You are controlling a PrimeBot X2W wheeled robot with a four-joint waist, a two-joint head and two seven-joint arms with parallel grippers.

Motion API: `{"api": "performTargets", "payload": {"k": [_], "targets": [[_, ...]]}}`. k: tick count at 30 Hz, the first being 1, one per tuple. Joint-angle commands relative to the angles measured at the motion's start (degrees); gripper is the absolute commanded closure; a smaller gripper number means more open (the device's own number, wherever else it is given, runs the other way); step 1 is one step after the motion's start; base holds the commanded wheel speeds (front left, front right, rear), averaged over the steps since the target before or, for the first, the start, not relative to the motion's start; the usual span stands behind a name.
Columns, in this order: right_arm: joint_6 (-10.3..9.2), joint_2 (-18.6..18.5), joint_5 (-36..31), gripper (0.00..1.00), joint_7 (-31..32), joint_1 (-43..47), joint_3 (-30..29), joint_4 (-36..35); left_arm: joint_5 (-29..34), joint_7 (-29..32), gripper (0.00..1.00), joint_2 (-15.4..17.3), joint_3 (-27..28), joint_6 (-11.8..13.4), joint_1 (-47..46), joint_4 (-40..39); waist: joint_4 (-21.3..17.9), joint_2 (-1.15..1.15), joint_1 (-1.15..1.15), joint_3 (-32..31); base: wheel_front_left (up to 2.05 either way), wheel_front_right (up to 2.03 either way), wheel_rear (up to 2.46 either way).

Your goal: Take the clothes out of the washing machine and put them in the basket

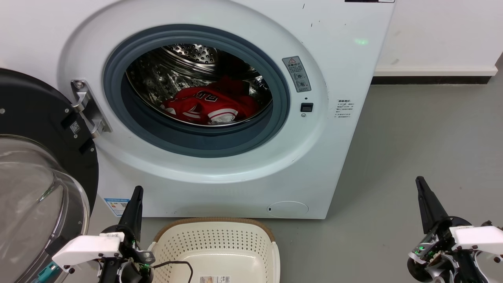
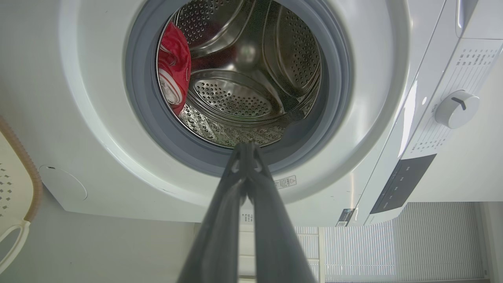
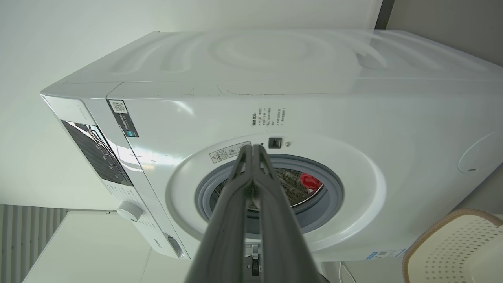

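The white washing machine (image 1: 235, 173) stands open, its steel drum holding the red clothes (image 1: 208, 105) with white striped trim and dark lettering. Those clothes (image 2: 175, 67) lie at the drum's left side in the left wrist view, and a bit of red clothes (image 3: 310, 182) shows in the right wrist view. The cream basket (image 1: 214, 245) with a brown rim sits on the floor in front of the machine. My left gripper (image 1: 136, 192) is shut and empty, just left of the basket. My right gripper (image 1: 420, 182) is shut and empty, far right over the floor.
The black-rimmed glass door (image 1: 35, 181) hangs open at the left, close to my left arm. Grey floor (image 1: 412, 149) stretches to the right of the machine, with a white wall and dark skirting (image 1: 428, 79) behind. A black cable (image 1: 177, 264) on my left gripper passes in front of the basket in the head view.
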Motion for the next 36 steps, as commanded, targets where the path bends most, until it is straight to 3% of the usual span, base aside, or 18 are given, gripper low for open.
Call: {"api": "performTargets", "payload": {"k": [1,28,29,36], "targets": [[0.00,0.2,-0.3,1.00,0.0,-0.7,0.0,0.1,-0.1,0.1,1.00,0.0,0.1,-0.2,-0.3,0.0,0.0,0.00,0.00,0.0,0.00,0.00,0.00],[0.00,0.2,-0.3,1.00,0.0,-0.7,0.0,0.1,-0.1,0.1,1.00,0.0,0.1,-0.2,-0.3,0.0,0.0,0.00,0.00,0.0,0.00,0.00,0.00],[0.00,0.0,0.0,0.00,0.0,0.0,0.0,0.0,0.0,0.0,0.00,0.0,0.0,0.0,0.0,0.0,0.0,0.00,0.00,0.0,0.00,0.00,0.00],[0.00,0.0,-0.5,0.00,-1.0,1.8,0.3,1.3,0.8,-1.1,0.00,-0.2,-0.4,0.0,1.8,0.9,0.0,0.00,0.00,0.0,0.00,0.00,0.00]]}}
